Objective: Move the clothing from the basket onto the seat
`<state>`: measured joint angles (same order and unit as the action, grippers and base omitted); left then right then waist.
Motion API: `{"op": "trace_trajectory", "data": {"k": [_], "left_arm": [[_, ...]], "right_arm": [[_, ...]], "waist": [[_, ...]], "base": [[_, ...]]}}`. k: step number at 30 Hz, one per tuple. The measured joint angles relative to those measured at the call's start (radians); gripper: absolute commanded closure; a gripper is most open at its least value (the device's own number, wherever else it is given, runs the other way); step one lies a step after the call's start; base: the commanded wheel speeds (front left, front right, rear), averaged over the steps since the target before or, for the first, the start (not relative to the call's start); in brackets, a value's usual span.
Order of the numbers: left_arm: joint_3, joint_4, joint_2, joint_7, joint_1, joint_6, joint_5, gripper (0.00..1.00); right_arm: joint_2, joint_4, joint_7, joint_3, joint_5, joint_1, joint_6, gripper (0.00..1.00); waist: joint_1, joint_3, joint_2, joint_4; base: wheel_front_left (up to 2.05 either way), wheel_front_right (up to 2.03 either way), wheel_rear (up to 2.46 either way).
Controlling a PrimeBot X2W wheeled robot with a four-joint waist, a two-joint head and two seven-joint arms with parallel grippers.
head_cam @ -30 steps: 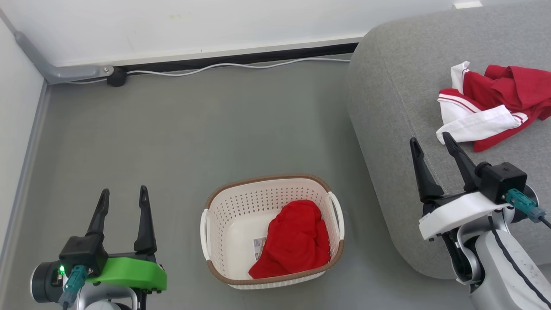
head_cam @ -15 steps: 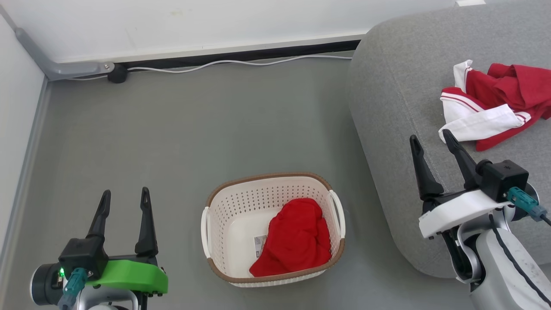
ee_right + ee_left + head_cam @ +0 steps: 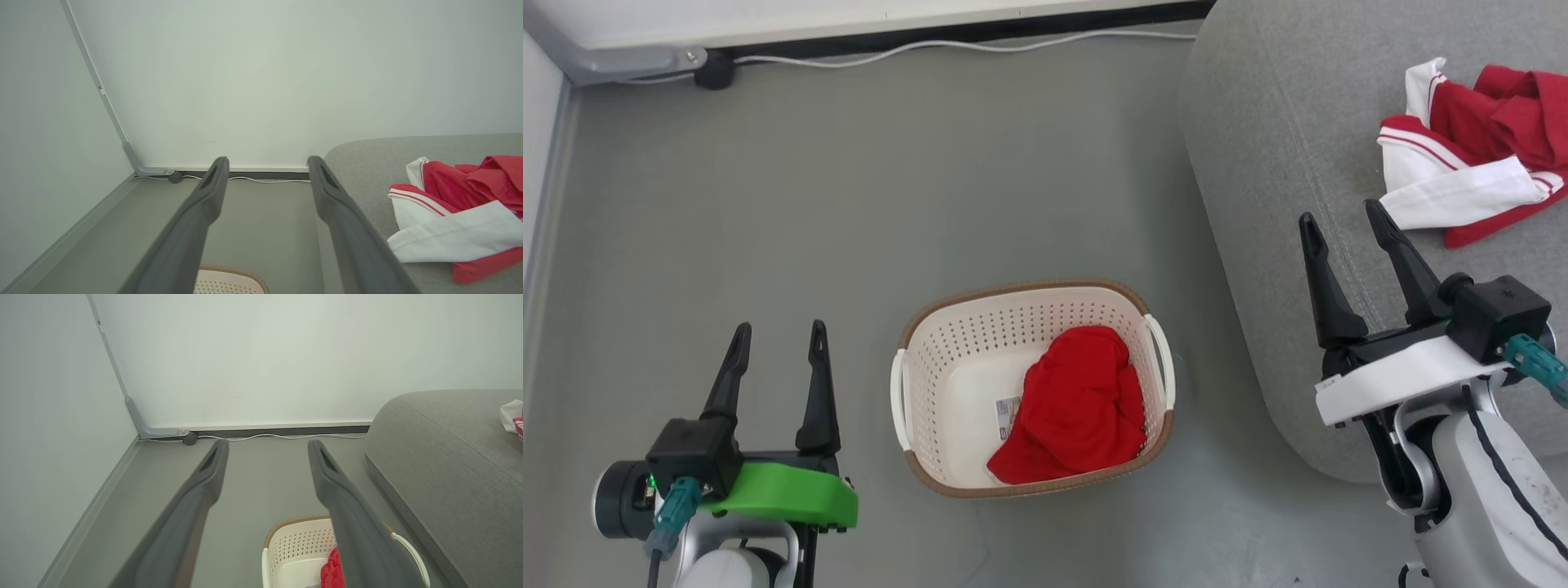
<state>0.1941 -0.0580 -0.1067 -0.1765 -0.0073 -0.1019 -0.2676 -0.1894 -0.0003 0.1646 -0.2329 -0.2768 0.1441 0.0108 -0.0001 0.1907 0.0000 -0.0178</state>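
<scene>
A grey floor (image 3: 849, 180) fills the middle and left of the head view. The grey seat (image 3: 1274, 147) takes the upper right. The cream basket (image 3: 1013, 287) stands on the floor at lower centre, near the seat but apart. A red and white garment (image 3: 1470, 155) lies crumpled on the seat at far right; a plain red garment (image 3: 1078, 408) sits bunched in the basket's right half. The left gripper (image 3: 779, 327), lower left, and the right gripper (image 3: 1340, 211), at right over the seat's edge, are both spread wide, nothing between the fingers. A label (image 3: 1006, 407) peeks out beside the plain red garment
</scene>
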Motion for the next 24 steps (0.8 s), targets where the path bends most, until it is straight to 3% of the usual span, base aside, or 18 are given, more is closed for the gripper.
{"op": "trace_trajectory", "data": {"k": [16,24], "left_arm": [[0.040,0.001,0.003,0.053,-0.146,0.007,0.034,0.00],[0.069,0.040,0.003,0.087,-0.222,0.045,0.035,0.00]], "right_arm": [[-0.002,-0.078,-0.020,0.005,0.000,0.078,0.008,0.00],[0.002,-0.116,-0.022,0.002,0.000,0.140,0.007,0.00]], "waist": [[0.0001,0.203,0.0000,-0.037],[0.0002,0.317,0.0000,-0.057]], "base": [[0.00,0.00,0.00],[0.00,0.00,0.00]]}}
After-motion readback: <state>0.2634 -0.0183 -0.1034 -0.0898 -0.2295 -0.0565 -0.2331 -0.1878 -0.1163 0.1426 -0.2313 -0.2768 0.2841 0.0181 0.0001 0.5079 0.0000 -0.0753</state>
